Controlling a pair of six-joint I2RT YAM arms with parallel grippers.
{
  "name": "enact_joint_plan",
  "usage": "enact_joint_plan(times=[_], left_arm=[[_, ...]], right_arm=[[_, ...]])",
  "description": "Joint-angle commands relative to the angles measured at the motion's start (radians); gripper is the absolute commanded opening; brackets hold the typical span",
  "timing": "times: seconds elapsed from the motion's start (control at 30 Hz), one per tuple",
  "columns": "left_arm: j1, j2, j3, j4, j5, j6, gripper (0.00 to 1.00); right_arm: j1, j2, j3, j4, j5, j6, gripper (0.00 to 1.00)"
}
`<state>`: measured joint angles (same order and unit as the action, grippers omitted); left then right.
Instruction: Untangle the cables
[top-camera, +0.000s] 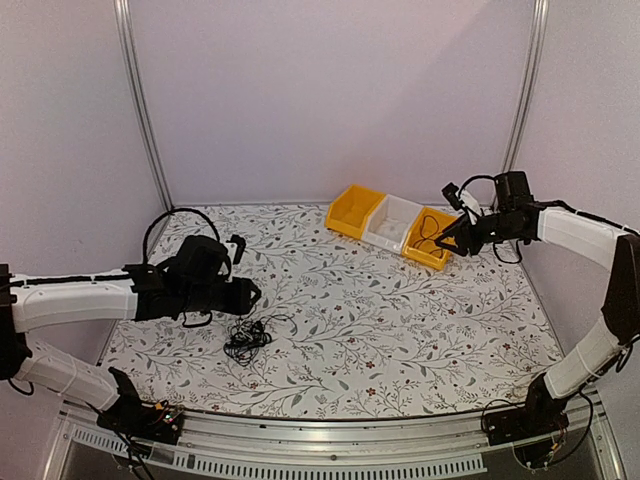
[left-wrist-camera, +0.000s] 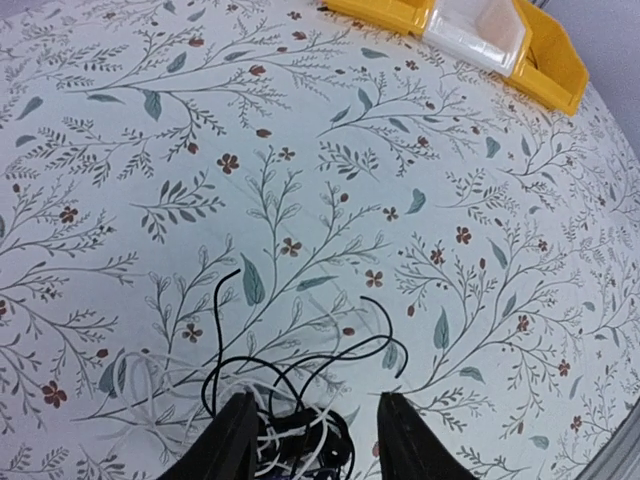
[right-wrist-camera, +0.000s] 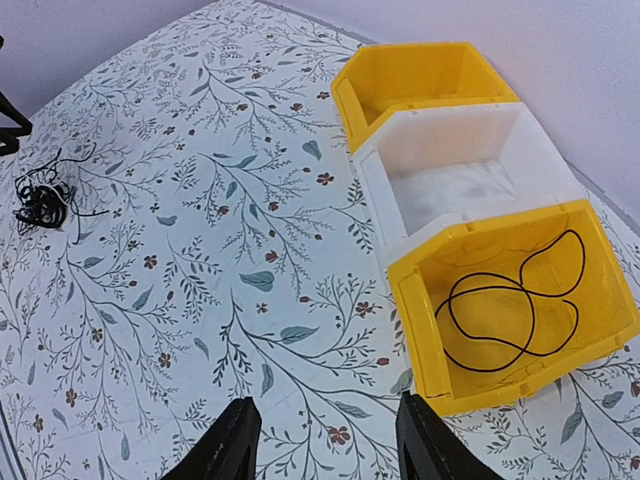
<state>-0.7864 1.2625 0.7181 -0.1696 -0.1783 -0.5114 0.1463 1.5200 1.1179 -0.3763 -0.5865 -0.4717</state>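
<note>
A tangled clump of thin black and white cables (top-camera: 247, 340) lies on the floral table near the front left. In the left wrist view the clump (left-wrist-camera: 300, 420) sits between the fingers of my left gripper (left-wrist-camera: 315, 440), which is open just over it. My left gripper (top-camera: 243, 295) shows in the top view next to the clump. One loose black cable (right-wrist-camera: 515, 310) lies looped in the nearest yellow bin (right-wrist-camera: 600, 340). My right gripper (right-wrist-camera: 325, 450) is open and empty above the table beside that bin, and shows in the top view (top-camera: 452, 240).
Three bins stand in a row at the back right: a yellow bin (top-camera: 354, 210), a white bin (top-camera: 392, 222) and a yellow bin (top-camera: 430, 238). The far yellow bin (right-wrist-camera: 420, 90) and white bin (right-wrist-camera: 470, 170) hold nothing. The table's front edge (top-camera: 330, 412) curves along the bottom.
</note>
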Motion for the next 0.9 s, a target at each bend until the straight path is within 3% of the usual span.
enact_joint_plan(times=[0.0,0.17,0.23,0.4,0.6,0.8,0.87], left_arm=[[0.019,-0.054,-0.054,-0.153,-0.044,-0.088,0.38],[0.06,-0.009,-0.017,-0.165,0.003,-0.08,0.31],[0.086,0.022,0.011,-0.186,0.082,-0.086,0.28],[0.093,0.058,0.047,-0.193,0.17,-0.124,0.38],[0.092,0.123,0.074,-0.191,0.225,-0.094,0.38],[0.092,0.217,0.121,-0.21,0.242,-0.062,0.29],[0.092,0.226,0.142,-0.22,0.225,-0.045,0.22]], right_arm=[[0.003,-0.006,-0.012,0.055,-0.147,-0.051,0.51],[0.003,0.049,0.0,0.027,-0.185,-0.048,0.5],[0.003,0.053,-0.006,0.029,-0.196,-0.048,0.5],[0.004,0.051,-0.008,0.024,-0.202,-0.058,0.5],[0.004,0.052,-0.006,0.019,-0.194,-0.068,0.5],[0.004,0.069,-0.003,0.01,-0.201,-0.07,0.49],[0.004,0.072,-0.002,0.01,-0.203,-0.071,0.48]])
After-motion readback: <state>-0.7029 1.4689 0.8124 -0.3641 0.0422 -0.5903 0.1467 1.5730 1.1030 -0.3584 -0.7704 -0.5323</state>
